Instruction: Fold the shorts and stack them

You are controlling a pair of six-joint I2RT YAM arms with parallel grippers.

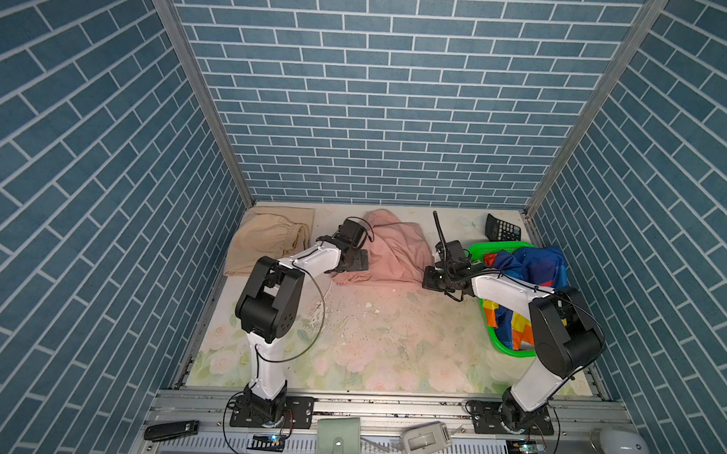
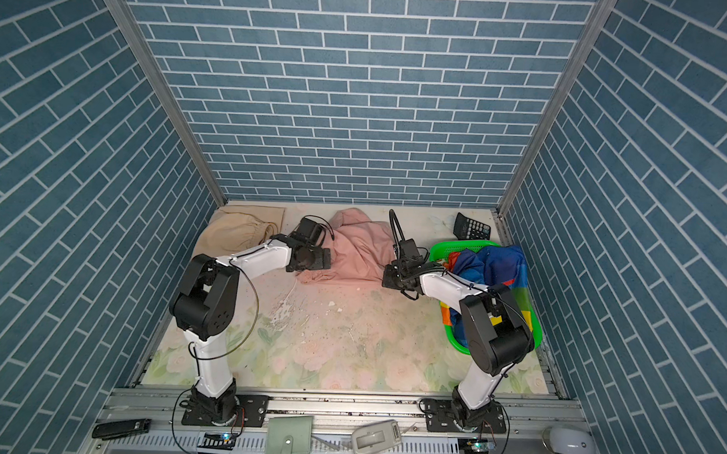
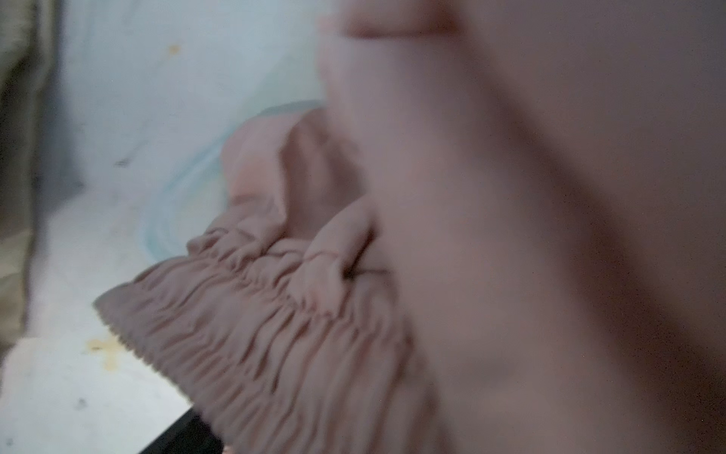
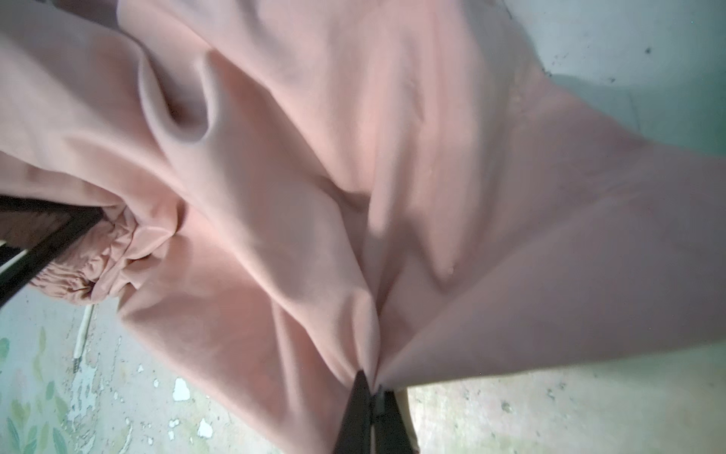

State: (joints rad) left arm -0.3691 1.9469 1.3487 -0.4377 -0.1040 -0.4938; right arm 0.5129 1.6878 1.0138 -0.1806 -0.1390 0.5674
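Two matching arms here. The left arm [image 1: 315,261] wears glossy white shells between chunky black joint housings, and a thin black cable [image 1: 324,310] loops loose beside it. The right arm [image 1: 505,291] has the same white and black, with a ribbed black hose [image 1: 438,228] standing off its wrist. Each arm sits on a black base plate [image 1: 301,413] with silver screws. The left gripper [image 1: 360,261] is a boxy black block. The right gripper [image 4: 371,393] has slim dark fingers, possibly matte, though the view's soft.
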